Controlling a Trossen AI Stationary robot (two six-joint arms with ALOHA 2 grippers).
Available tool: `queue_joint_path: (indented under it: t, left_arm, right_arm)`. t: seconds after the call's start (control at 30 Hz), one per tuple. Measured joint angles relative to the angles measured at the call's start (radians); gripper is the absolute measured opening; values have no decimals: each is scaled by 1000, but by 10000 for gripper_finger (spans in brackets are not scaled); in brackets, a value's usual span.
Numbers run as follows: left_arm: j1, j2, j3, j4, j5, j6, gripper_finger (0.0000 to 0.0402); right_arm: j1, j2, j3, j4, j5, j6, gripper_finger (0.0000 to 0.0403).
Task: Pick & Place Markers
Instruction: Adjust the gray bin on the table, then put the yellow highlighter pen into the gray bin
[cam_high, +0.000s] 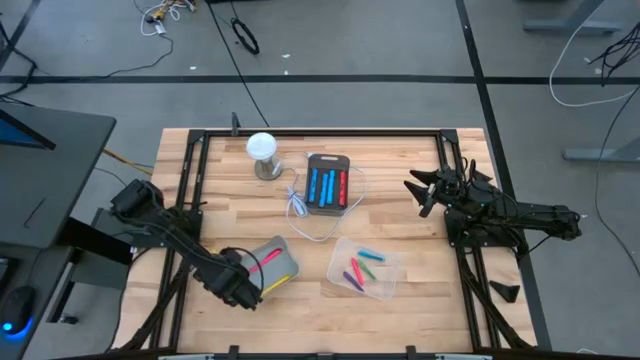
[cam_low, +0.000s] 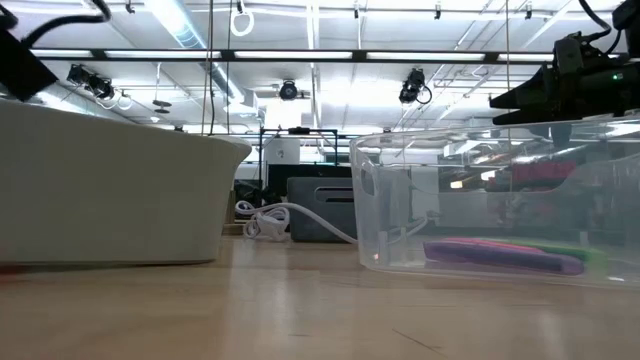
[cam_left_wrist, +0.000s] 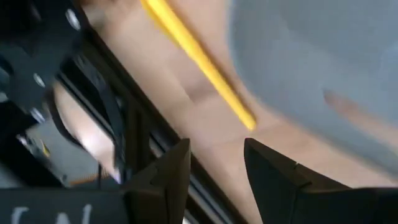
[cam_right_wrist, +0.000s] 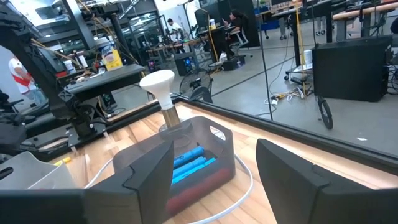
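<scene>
Left end effector (cam_high: 243, 285) sat low-left in the overhead shot, fingers apart and empty, right by the yellow marker (cam_high: 274, 281) poking out beside the grey tray (cam_high: 268, 250). Looked light, stiff and slick, so I'd pinch mid-barrel. Right end effector (cam_high: 424, 190) waited open. More markers (cam_high: 362, 268) were in the clear bin (cam_high: 388, 292); the tray's contents were partly hidden.

Left gripper (cam_high: 262, 282) low at the table's near-left, fingers parted, nothing between them. Right gripper (cam_high: 418, 190) raised at far-right, fingers spread wide, empty.
</scene>
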Motion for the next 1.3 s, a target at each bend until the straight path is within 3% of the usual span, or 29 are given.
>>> queue_joint_path:
  t: [0.27,0.6,0.97,1.3]
  left_arm:
    - [43,-11,-46,-20,-208,35,158]
    - [134,-11,-50,36,-310,159,158]
    - [148,-60,-50,39,-228,171,158]
    - [102,-164,-50,50,-171,-187,158]
  right_arm:
    - [0,0,0,0,0,0,231]
    - [0,0,0,0,0,0,231]
    - [0,0,0,0,0,0,231]
    - [0,0,0,0,0,0,231]
